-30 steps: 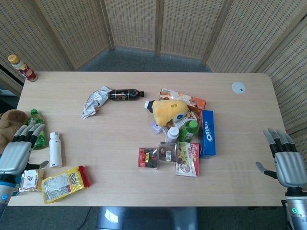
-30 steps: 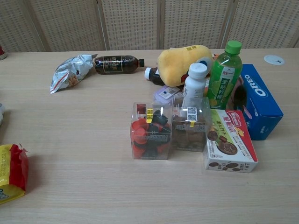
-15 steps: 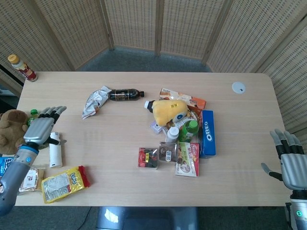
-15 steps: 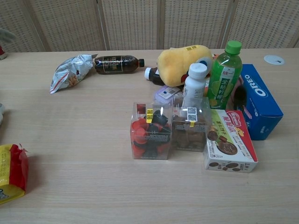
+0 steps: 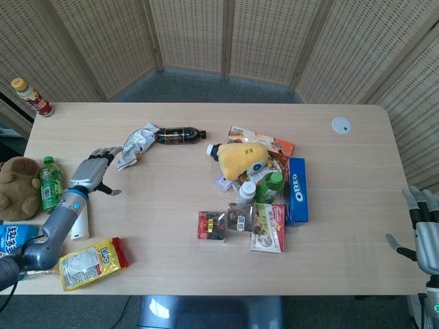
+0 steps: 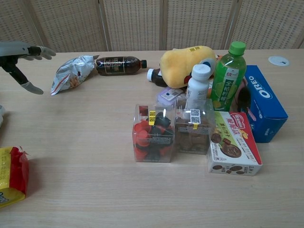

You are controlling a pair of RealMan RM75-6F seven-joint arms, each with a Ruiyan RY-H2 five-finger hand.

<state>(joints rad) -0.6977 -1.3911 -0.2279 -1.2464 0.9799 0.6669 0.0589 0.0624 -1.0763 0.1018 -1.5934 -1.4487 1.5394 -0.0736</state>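
My left hand (image 5: 95, 173) hovers over the left part of the table, fingers apart and holding nothing; in the chest view the same left hand (image 6: 21, 53) shows at the left edge. Nearest to it is a crumpled silver snack bag (image 5: 134, 145) (image 6: 71, 72), just right of the fingertips, with a dark bottle (image 5: 180, 135) (image 6: 118, 65) lying beyond. My right hand (image 5: 426, 236) hangs off the table's right edge, fingers spread and empty; the chest view does not show it.
A white bottle (image 5: 79, 225), green bottle (image 5: 49, 184), brown plush (image 5: 15, 188) and yellow snack pack (image 5: 88, 263) lie at the left. A central heap holds a yellow plush (image 5: 240, 158), Oreo box (image 5: 296, 190), green bottle (image 6: 228, 75), white bottle (image 6: 197, 85), clear boxes (image 6: 152, 133) and a biscuit box (image 6: 232, 143).
My left hand has moved forward and to the right, from beside the white bottle toward the silver snack bag, and entered the chest view. My right hand has drifted further right, off the table edge.
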